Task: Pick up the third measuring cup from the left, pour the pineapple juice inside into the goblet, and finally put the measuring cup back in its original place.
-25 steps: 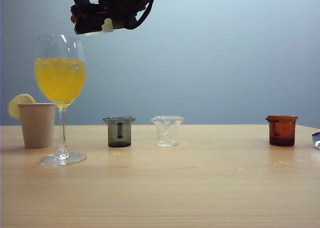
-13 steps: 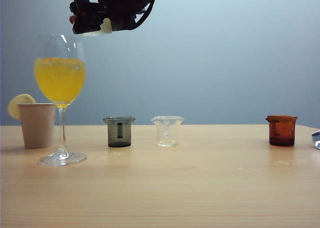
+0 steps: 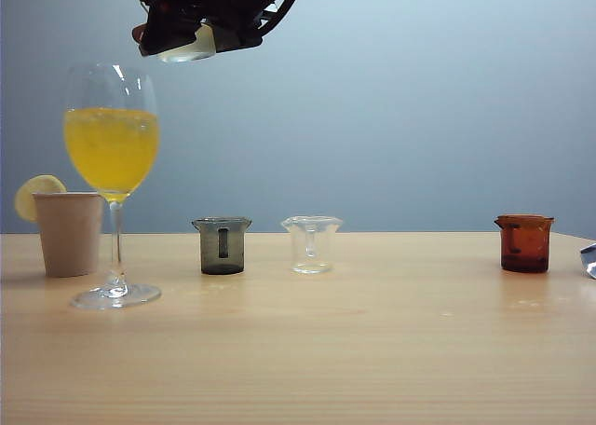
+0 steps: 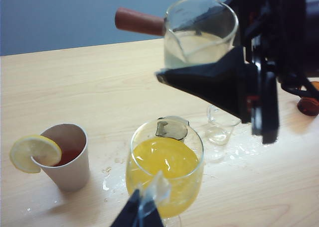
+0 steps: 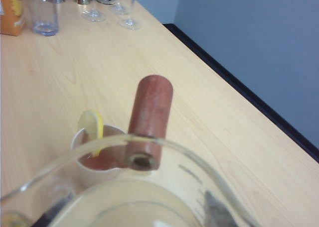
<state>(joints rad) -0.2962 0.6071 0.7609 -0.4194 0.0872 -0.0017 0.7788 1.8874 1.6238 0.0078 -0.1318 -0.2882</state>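
Since a second ago the right gripper (image 3: 191,35) has lifted slightly and levelled out, carrying the third measuring cup (image 4: 199,33) high above the desk (image 3: 372,350), at about one o'clock from the goblet (image 3: 112,178). Its black fingers (image 4: 219,82) grasp the cup's clear, straight-sided wall; a reddish-brown stub handle (image 4: 138,21) juts from just under the rim, and a shallow pool of pale, cloudy pineapple juice (image 4: 192,44) lies inside. Below, the goblet's bowl holds bright yellow liquid. A paper cup (image 3: 69,232) with a lemon slice (image 3: 37,192) stands at nine o'clock of its stem. Of the left gripper (image 4: 142,214) only dark fingertips show near the goblet; it is clenched shut.
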